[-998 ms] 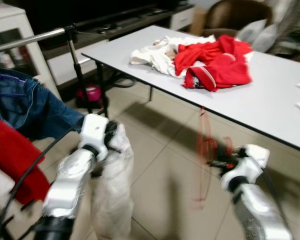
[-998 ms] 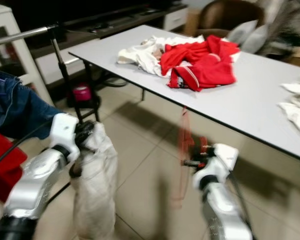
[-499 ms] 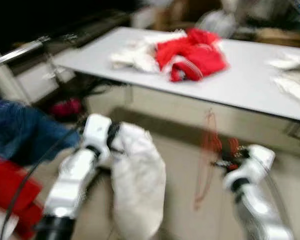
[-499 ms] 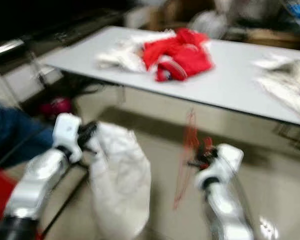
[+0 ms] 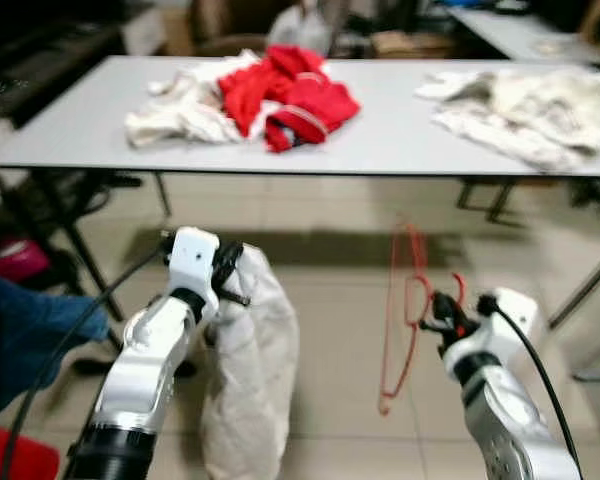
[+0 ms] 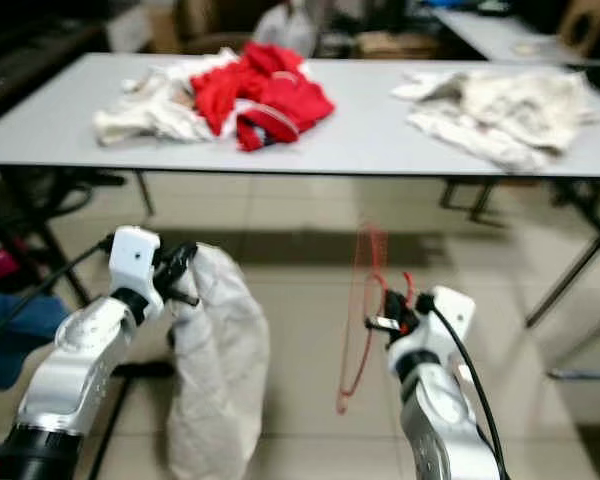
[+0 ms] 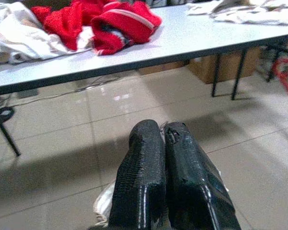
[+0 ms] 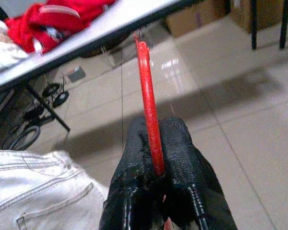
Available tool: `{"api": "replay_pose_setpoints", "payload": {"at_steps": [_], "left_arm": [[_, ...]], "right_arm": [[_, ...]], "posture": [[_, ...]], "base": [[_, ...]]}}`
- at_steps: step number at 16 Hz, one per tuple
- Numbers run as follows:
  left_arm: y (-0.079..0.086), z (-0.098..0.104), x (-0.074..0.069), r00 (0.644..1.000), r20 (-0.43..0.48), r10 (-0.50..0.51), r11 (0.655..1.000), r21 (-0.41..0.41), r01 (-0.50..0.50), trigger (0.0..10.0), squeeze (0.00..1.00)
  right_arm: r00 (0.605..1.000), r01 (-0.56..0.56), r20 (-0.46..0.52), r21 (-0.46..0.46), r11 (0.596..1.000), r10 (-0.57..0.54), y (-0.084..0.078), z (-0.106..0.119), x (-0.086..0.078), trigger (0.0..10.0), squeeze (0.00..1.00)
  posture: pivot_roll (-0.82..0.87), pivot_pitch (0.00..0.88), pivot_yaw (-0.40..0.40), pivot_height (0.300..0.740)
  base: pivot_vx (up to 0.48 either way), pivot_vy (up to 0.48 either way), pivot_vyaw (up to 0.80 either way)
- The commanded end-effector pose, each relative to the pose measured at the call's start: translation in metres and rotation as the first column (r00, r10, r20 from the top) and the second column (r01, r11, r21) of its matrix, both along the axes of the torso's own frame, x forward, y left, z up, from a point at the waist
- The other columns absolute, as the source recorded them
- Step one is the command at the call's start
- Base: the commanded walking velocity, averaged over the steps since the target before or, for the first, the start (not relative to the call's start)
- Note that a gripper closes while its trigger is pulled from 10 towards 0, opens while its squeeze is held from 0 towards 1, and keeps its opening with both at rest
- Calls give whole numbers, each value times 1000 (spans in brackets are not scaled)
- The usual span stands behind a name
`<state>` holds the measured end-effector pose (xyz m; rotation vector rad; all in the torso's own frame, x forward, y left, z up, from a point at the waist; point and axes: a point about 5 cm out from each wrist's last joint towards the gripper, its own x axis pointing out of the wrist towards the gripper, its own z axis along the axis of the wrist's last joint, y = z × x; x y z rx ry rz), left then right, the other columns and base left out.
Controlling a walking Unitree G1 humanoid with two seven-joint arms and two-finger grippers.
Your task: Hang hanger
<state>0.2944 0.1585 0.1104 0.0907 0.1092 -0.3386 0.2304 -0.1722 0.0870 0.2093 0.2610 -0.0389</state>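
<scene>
Landmark: the long grey table (image 5: 400,150) stands across the scene, on dark legs, over a tiled floor (image 5: 320,330).
Hanger: a thin red hanger (image 5: 405,300) is in front of the table, below its front edge, hanging down over the floor. It is held near its upper part.
Right gripper: the right gripper (image 8: 154,165) is in front of the table, to the right side. Its two black fingers (image 8: 182,158) are closed tight on the red hanger, which passes between them.
Left gripper: the left gripper (image 7: 163,139) is in front of the table, to the left side. Its fingers are pressed together and pinch a white garment (image 5: 250,390), which hangs down from them toward the floor.
On the table, left part: a pile of red clothes (image 5: 285,90) lies against some white clothes (image 5: 175,110).
On the table, right part: a cream-coloured cloth (image 5: 510,105) lies spread, well apart from the red pile.
Left of the table, low: a blue denim garment (image 5: 25,335) and a small piece of red fabric (image 5: 10,462).
</scene>
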Motion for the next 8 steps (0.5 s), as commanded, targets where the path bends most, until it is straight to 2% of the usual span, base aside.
{"api": "replay_pose_setpoints", "payload": {"at_steps": [1, 2, 5, 8], "left_arm": [[-6, 21, 6, 995, 102, -12, 999, -35, 15, 10000, 0], [-6, 26, 9, 994, 112, 2, 999, -52, 4, 10000, 0], [-3, 29, 12, 994, 112, 14, 999, -52, -8, 10000, 0], [-4, 35, 14, 991, 131, 7, 999, -47, -1, 10000, 0]], "right_arm": [[999, 4, 48, -33, 999, -3, -7, 10, 3, 10000, 0], [995, -48, 88, -71, 996, 55, -5, 19, 8, 10000, 0], [979, -132, 139, -102, 986, 146, 1, 32, 17, 10000, 0], [972, -166, 142, -139, 976, 185, 0, 35, 21, 10000, 0]], "posture": [[-134, 0, 31, 740], [-132, 0, 21, 740], [-126, 0, 9, 740], [-121, 0, 1, 740]], "base": [[251, 0, 0], [379, 0, 0], [392, 0, 0], [411, 0, 0]]}}
